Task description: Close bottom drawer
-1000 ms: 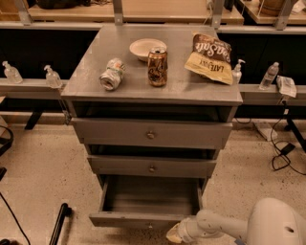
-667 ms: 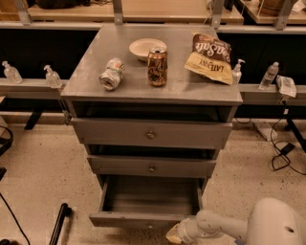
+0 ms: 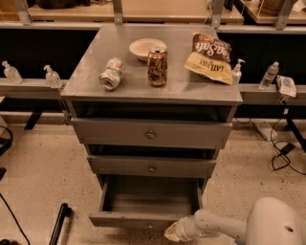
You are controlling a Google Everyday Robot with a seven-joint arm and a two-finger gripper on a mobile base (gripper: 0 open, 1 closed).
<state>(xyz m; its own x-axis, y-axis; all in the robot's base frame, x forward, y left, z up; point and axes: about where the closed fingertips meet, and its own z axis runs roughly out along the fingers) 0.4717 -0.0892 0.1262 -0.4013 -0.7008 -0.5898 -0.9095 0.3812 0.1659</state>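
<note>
Bottom drawer point(image 3: 130, 219) pulled out | hand point(image 3: 173, 233) at its front, right end

This is looking like a robotics lab: long worktops point(image 3: 143, 9) are running behind a grey cabinet point(image 3: 184, 87), pump bottles point(image 3: 51, 76) are standing on a rail point(image 3: 28, 87), cables point(image 3: 281, 154) are trailing across the speckled floor point(image 3: 43, 172), and a robot's end effector point(image 3: 173, 233) is hovering by the open bottom drawer point(image 3: 134, 219).

High front view, angled down on cabinet point(image 3: 177, 90), gripper point(image 3: 173, 233) at lower edge
</note>
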